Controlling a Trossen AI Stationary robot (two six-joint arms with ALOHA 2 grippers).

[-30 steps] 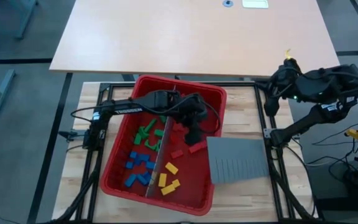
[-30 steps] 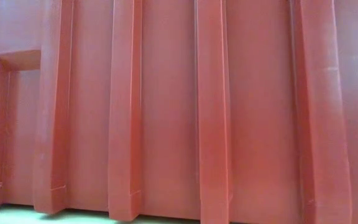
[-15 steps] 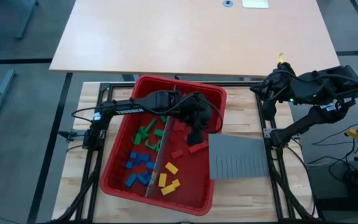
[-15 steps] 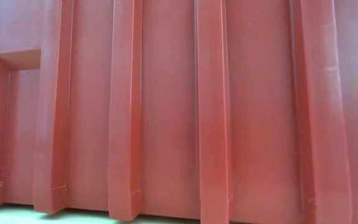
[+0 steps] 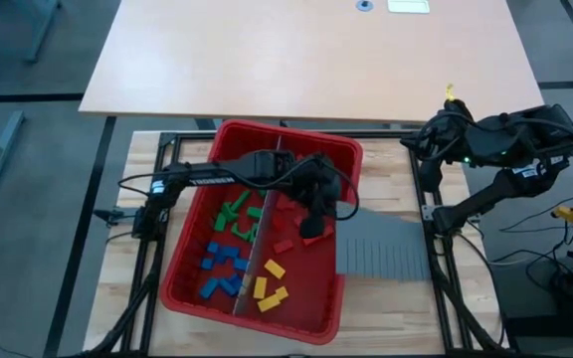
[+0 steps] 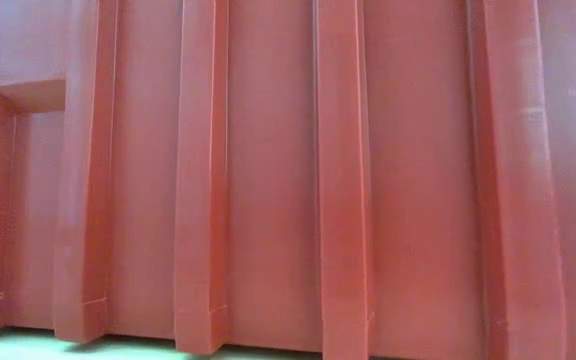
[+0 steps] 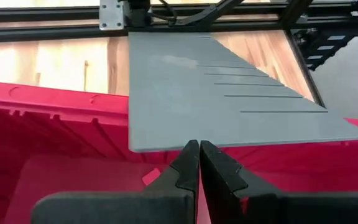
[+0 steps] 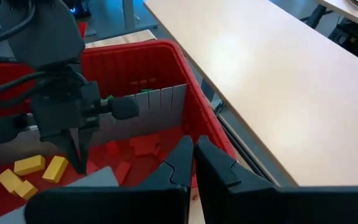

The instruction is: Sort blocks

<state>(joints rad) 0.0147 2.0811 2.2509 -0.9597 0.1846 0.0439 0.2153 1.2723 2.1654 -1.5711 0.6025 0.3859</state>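
Blocks (image 5: pixel 229 267) lying flat, pointing every which way in the red bin (image 5: pixel 318 320), left gripper (image 5: pixel 311 225) jaws closed in front of the grey panel's (image 5: pixel 381 252) nine o'clock edge, right gripper (image 5: pixel 432 139) jaws closed, empty.

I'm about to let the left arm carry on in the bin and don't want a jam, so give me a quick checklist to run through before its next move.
1. Left gripper fingers closed: ok, shut with nothing visibly between them.
2. Grey slotted panel clear of the bin: not ok, its edge overlaps the red bin rim right in front of the left gripper.
3. Right gripper out of the way: ok, raised off to the right of the bin, shut and empty.
4. Colours separated: ok, green blocks, blue blocks, yellow blocks and red blocks lie in separate groups.
5. Upright grey divider in place: ok.
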